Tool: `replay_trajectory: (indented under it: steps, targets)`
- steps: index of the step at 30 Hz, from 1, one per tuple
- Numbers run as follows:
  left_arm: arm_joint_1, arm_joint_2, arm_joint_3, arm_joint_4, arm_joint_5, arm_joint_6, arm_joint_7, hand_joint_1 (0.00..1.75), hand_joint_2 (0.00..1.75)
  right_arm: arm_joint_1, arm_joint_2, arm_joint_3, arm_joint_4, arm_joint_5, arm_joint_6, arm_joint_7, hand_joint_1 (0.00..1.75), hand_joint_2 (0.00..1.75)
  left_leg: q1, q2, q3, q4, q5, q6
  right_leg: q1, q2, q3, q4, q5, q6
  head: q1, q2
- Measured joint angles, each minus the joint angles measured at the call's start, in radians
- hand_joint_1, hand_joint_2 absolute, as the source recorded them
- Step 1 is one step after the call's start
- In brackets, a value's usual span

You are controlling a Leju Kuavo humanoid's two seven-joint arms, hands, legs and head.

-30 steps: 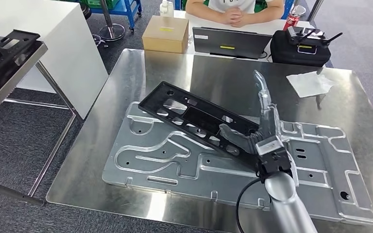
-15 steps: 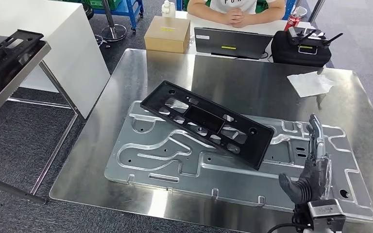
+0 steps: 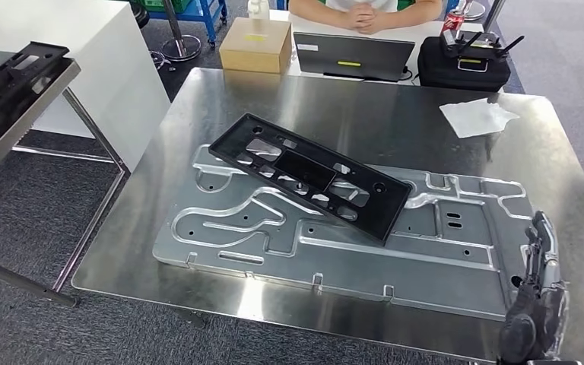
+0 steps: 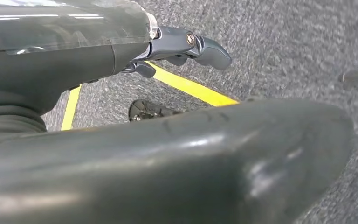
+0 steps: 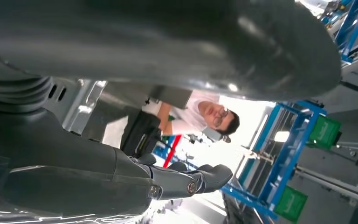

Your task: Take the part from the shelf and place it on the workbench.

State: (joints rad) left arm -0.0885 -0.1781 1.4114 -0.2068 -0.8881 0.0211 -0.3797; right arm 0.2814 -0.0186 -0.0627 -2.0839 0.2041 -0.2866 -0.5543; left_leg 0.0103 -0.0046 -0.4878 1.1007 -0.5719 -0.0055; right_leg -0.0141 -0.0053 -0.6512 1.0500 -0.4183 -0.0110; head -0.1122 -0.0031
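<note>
Black perforated plastic panel lies on our steel workbench, its long axis slanting away from our right hand, which hangs nearer it, fingers apart, empty.

- A workshop or robotics test lab: a polished steel workbench carrying a large stamped metal panel
- Grey carpet floor with a yellow marking line
- Far side: open laptop, cardboard box, blue rack holding green bins
</note>
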Motion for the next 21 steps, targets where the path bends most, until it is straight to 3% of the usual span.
replay_trajectory:
  steps: [2,5,6,7,9,10,11,12,13,14,16,17,18,20,21]
  targets:
    - [-0.001,0.004,-0.011,0.000,-0.012,-0.008,-0.002,0.00,0.00,0.023,0.010,-0.027,-0.024,0.000,0.001,-0.006,0.00,0.00,-0.009,0.001,0.052,-0.093,0.011,0.009,-0.001,-0.002,-0.004,-0.003,0.015,0.011,0.000,0.000]
    - [-0.001,0.005,-0.026,0.000,-0.024,-0.021,-0.002,0.00,0.00,0.054,0.026,-0.068,-0.057,0.007,0.003,-0.014,0.00,0.00,-0.013,0.000,0.044,-0.117,0.036,0.019,-0.007,-0.005,-0.002,-0.016,0.036,0.033,0.000,0.000]
    - [-0.001,0.006,-0.030,0.000,-0.028,-0.027,-0.002,0.00,0.00,0.064,0.031,-0.082,-0.067,0.015,0.003,-0.016,0.00,0.00,-0.012,0.000,0.037,-0.124,0.050,0.026,-0.008,-0.004,-0.006,-0.009,0.021,0.038,0.000,0.000]
    - [-0.001,0.007,-0.034,0.000,-0.031,-0.034,-0.002,0.00,0.00,0.074,0.036,-0.096,-0.076,0.026,0.002,-0.017,0.00,0.00,-0.009,-0.001,0.027,-0.132,0.066,0.032,-0.008,-0.003,-0.014,0.014,-0.013,0.041,0.000,0.000]
    - [-0.001,0.010,-0.043,0.000,-0.039,-0.045,-0.001,0.00,0.00,0.091,0.048,-0.123,-0.089,0.053,0.000,-0.020,0.00,0.00,-0.009,-0.003,0.001,-0.135,0.091,0.041,-0.008,0.000,-0.039,0.116,-0.117,0.044,0.000,0.000]
    - [0.000,0.011,-0.046,0.000,-0.042,-0.049,0.000,0.00,0.00,0.099,0.054,-0.135,-0.095,0.068,0.000,-0.020,0.00,0.00,-0.010,-0.006,-0.014,-0.133,0.102,0.042,-0.008,0.001,-0.049,0.178,-0.155,0.045,0.000,0.000]
    - [0.001,0.013,-0.049,0.000,-0.044,-0.052,0.001,0.00,0.00,0.107,0.060,-0.145,-0.100,0.083,-0.001,-0.020,0.00,0.00,-0.011,-0.010,-0.030,-0.130,0.113,0.041,-0.008,0.001,-0.049,0.224,-0.168,0.046,0.000,0.000]
    - [0.001,0.013,-0.052,0.000,-0.046,-0.053,0.002,0.00,0.00,0.114,0.065,-0.153,-0.104,0.097,-0.001,-0.020,0.00,0.00,-0.012,-0.015,-0.046,-0.126,0.124,0.040,-0.008,0.002,-0.037,0.243,-0.158,0.047,0.000,0.000]
    - [0.001,0.014,-0.054,0.000,-0.047,-0.054,0.003,0.00,0.00,0.119,0.070,-0.160,-0.107,0.107,0.000,-0.020,0.00,0.00,-0.012,-0.022,-0.063,-0.120,0.133,0.037,-0.008,0.005,-0.008,0.226,-0.132,0.045,0.000,0.000]
    - [0.001,0.014,-0.057,0.000,-0.048,-0.054,0.003,0.00,0.00,0.124,0.073,-0.166,-0.110,0.116,0.000,-0.019,0.00,0.00,-0.012,-0.030,-0.079,-0.113,0.141,0.034,-0.008,0.015,0.039,0.172,-0.107,0.042,0.000,0.000]
    - [-0.001,0.014,-0.062,0.000,-0.047,-0.054,0.006,0.00,0.00,0.133,0.080,-0.174,-0.115,0.133,0.003,-0.017,0.00,0.00,-0.014,-0.047,-0.106,-0.099,0.155,0.025,-0.007,0.053,0.142,0.030,-0.102,0.031,0.000,0.000]
    - [-0.003,0.014,-0.063,0.000,-0.045,-0.053,0.008,0.00,0.00,0.138,0.082,-0.177,-0.118,0.142,0.005,-0.015,0.00,0.00,-0.014,-0.056,-0.114,-0.094,0.162,0.020,-0.006,0.067,0.174,-0.023,-0.111,0.027,0.000,0.000]
    - [-0.004,0.014,-0.064,0.000,-0.042,-0.052,0.010,0.00,0.00,0.140,0.085,-0.178,-0.119,0.152,0.007,-0.014,0.00,0.00,-0.014,-0.064,-0.120,-0.093,0.171,0.014,-0.004,0.071,0.187,-0.048,-0.121,0.023,0.000,0.000]
    - [-0.003,0.015,-0.063,0.000,-0.033,-0.047,0.012,0.00,0.00,0.140,0.089,-0.179,-0.118,0.176,0.013,-0.007,0.00,0.00,-0.011,-0.078,-0.128,-0.093,0.184,0.002,-0.004,0.049,0.180,-0.057,-0.109,0.015,0.000,0.000]
    - [-0.002,0.015,-0.062,0.000,-0.026,-0.043,0.013,0.00,0.00,0.136,0.092,-0.178,-0.116,0.192,0.016,-0.002,0.00,0.00,-0.011,-0.071,-0.136,-0.083,0.174,-0.004,-0.006,0.037,0.173,-0.060,-0.099,0.008,0.000,0.000]
